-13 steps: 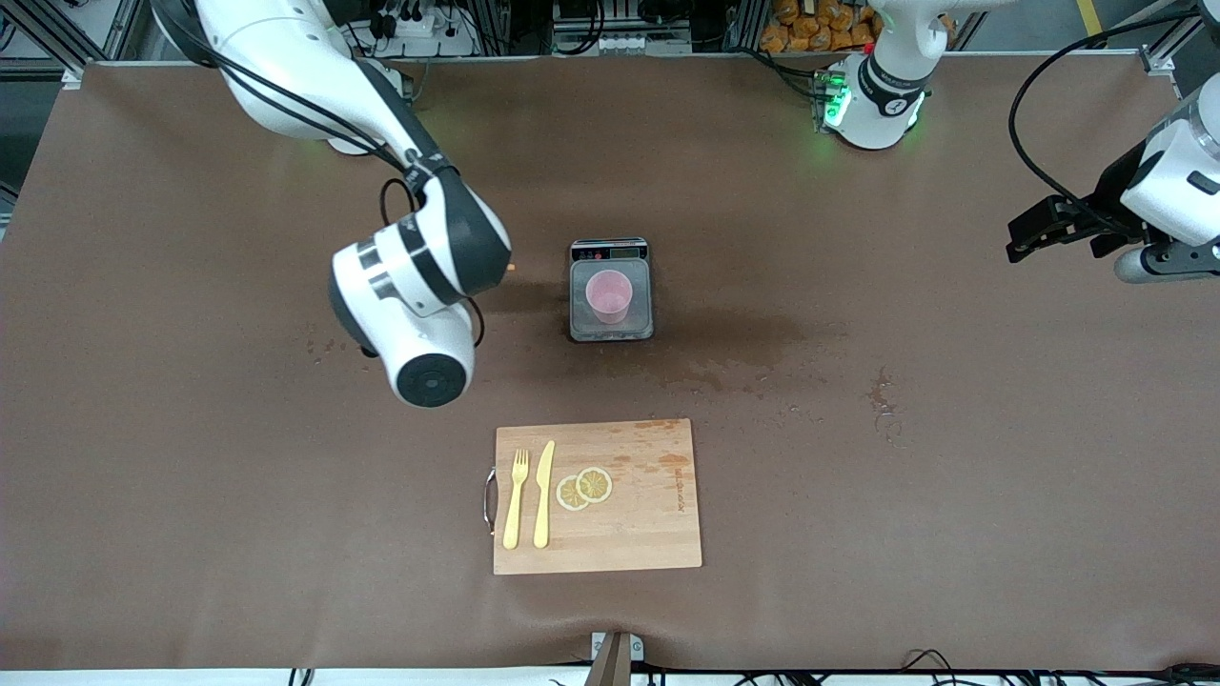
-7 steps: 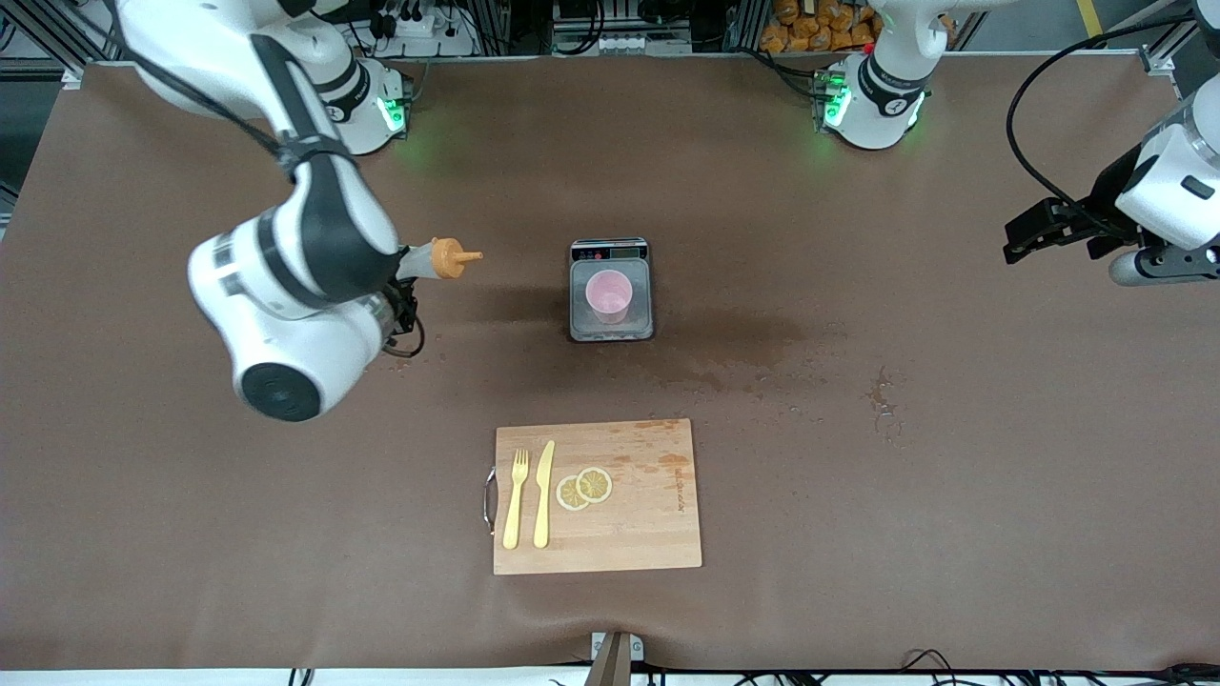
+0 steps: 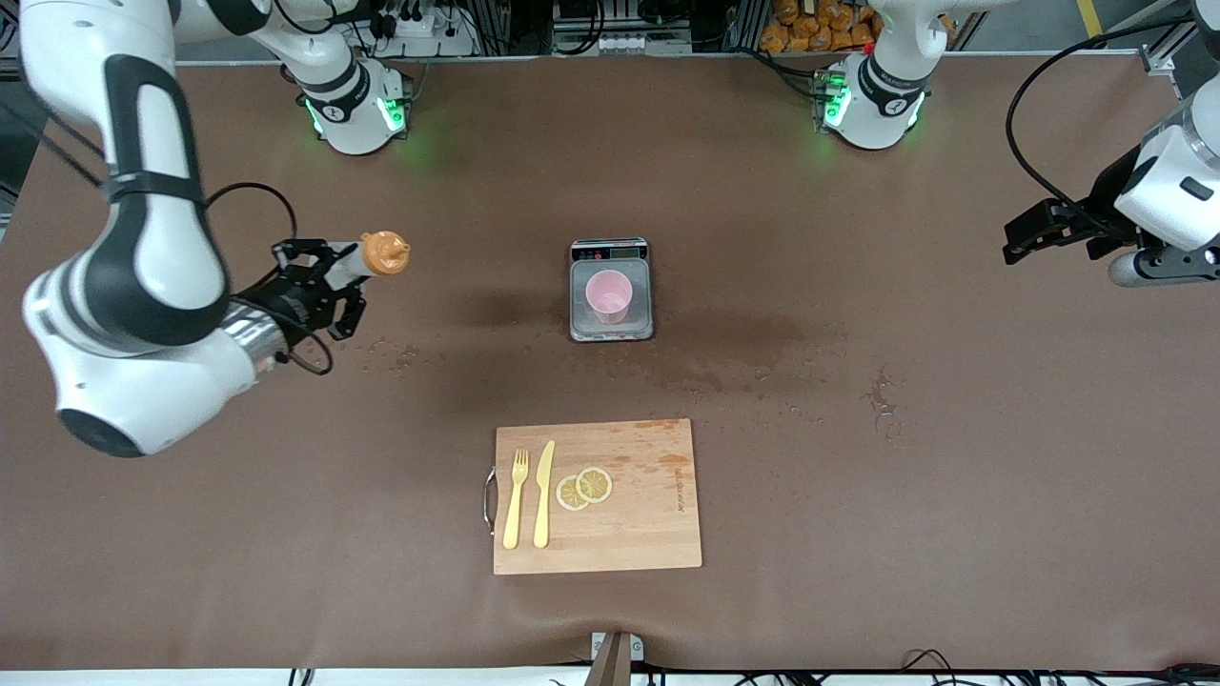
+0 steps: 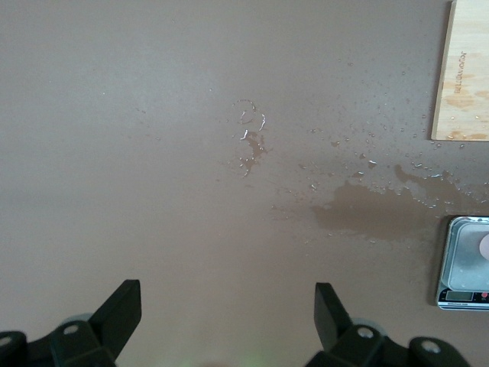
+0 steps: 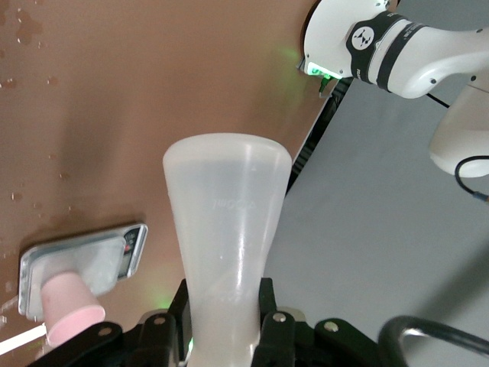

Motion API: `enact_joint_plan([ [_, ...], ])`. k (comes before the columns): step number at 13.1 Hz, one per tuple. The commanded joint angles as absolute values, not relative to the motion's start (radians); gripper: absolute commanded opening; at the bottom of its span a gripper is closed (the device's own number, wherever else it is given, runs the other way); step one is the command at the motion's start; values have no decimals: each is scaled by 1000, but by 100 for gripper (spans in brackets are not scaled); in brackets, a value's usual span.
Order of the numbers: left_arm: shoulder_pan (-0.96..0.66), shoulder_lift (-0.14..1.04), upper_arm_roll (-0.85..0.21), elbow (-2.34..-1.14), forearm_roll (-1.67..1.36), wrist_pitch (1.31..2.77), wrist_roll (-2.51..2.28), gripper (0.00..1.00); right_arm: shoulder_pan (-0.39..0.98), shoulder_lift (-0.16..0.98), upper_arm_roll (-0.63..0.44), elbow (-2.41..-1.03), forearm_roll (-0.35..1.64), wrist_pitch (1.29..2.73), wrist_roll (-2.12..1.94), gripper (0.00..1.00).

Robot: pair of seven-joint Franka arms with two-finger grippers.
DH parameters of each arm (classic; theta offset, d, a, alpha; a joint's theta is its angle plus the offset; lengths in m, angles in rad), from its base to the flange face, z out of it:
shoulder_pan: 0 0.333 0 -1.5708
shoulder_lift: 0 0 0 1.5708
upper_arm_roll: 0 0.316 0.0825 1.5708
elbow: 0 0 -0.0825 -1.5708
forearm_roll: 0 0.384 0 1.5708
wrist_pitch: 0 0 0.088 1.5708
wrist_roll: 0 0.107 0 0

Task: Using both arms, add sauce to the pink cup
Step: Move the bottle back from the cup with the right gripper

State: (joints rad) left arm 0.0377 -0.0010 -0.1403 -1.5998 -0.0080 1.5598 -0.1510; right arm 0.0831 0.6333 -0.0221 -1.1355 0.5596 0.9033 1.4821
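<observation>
**Sauce bottle held aloft at the right arm's end, pink cup on the scale**

From the front, most of the sauce bottle (image 3: 374,255) is hidden by the right gripper (image 3: 324,286) and its fingers; only the orange nozzle cap and a sliver of whitish body show, the cap pointing roughly toward the scale (image 3: 611,290). The right wrist view supplies what is missing there: the translucent body (image 5: 226,252) rises wide-ended from between the gripper's fingers (image 5: 180,321), which are clamped against its narrow part. The cap itself is out of that picture, and the lower end of the grip is cut off by the frame edge. The bottle is up in the air over bare brown table (image 3: 858,476) at the right arm's end, well apart from the cup.

The pink cup (image 3: 608,294) stands upright on the scale's platform near the table's middle. In the right wrist view it shows only partly (image 5: 70,306), with the scale (image 5: 84,264) under it. In the left wrist view only a pink sliver at the frame edge appears on the scale (image 4: 464,262), too little to make out as a cup.

The left gripper (image 3: 1034,232) waits over the left arm's end of the table; its wrist view shows its fingers (image 4: 122,312) spread wide with nothing between them, above wet marks on the cloth.

Nearer the front camera lies a wooden cutting board (image 3: 648,534) with a yellow fork (image 3: 516,500), a yellow knife (image 3: 543,495) and two lemon slices (image 3: 584,488); only a corner of the board (image 4: 466,76) reaches the left wrist view
</observation>
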Motion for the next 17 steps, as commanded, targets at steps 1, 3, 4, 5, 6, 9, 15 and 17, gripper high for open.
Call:
enact_joint_plan([
  [1, 35, -6, -135, -1598, -28, 1557, -144, 100, 6, 609, -5, -1163, 612, 859, 1379, 0],
  [3, 35, -6, -135, -1595, -28, 1555, -144, 100, -40, 607, -3, -1193, 614, 842, 1266, 0],
  [4, 37, -6, -135, -1595, -28, 1557, -141, 100, -67, 606, -3, -1210, 614, 838, 1191, 0],
  [5, 38, -6, -135, -1594, -28, 1555, -140, 100, -99, 607, -3, -1225, 614, 831, 1125, 0],
  [6, 38, -6, -135, -1594, -28, 1557, -138, 100, -129, 609, -3, -1242, 614, 831, 1053, 0],
  [9, 35, -6, -135, -1592, -28, 1557, -143, 100, -207, 624, -8, -1276, 612, 842, 870, 0],
  [15, 34, -3, -135, -1595, -26, 1557, -143, 100, -314, 730, -9, -1284, 597, 876, 620, 0],
  [17, 34, -3, -135, -1595, -23, 1557, -143, 100, -324, 779, -11, -1284, 591, 909, 578, 0],
])
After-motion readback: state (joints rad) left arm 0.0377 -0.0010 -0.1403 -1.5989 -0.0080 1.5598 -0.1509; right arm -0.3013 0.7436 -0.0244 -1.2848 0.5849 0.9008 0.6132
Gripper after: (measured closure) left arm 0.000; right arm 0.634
